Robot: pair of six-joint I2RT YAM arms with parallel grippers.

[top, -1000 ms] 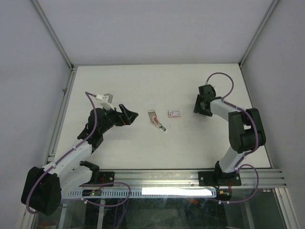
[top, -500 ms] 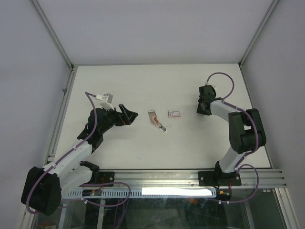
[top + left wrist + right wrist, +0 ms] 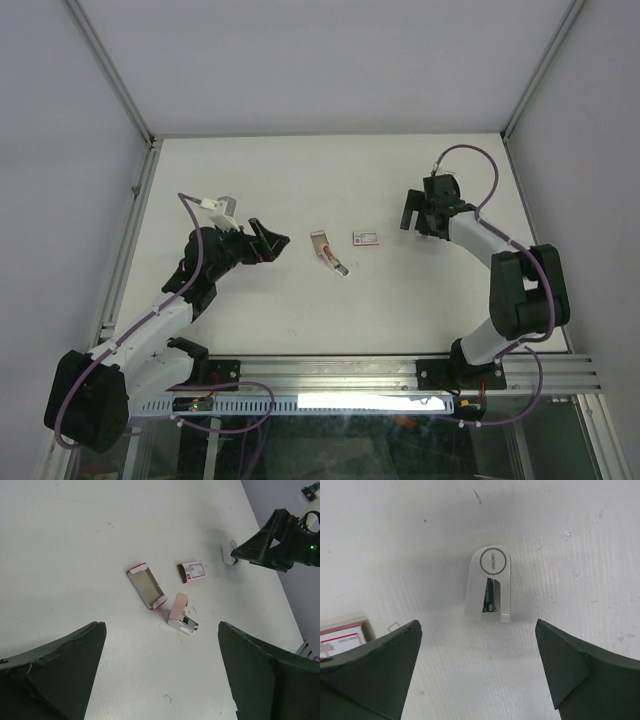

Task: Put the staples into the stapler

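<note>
The left pincer (image 3: 270, 236) is held wide open over the white surface (image 3: 250, 180) and nothing is gripped in it. Ahead of it, just toward the right arm's side, the stapler (image 3: 180, 612) is seen lying on the surface, apart from both pincers. Its pink and white halves are joined at the end nearer the left pincer and spread away from it in a V, and its long axis is set slantwise across the surface. Just beside the stapler an open tray (image 3: 146, 586) with red-and-white ends is laid, also slantwise. Slightly farther, the staples (image 3: 192, 572) are found as a flat red-and-white box whose long axis runs side to side, its dark end turned toward the tray. The box is placed between the tray and the right pincer (image 3: 478, 625), near it but untouched. That pincer is likewise spread wide and empty, and a small white piece (image 3: 490, 585) with a ring mark is seen lying between its fingers.
</note>
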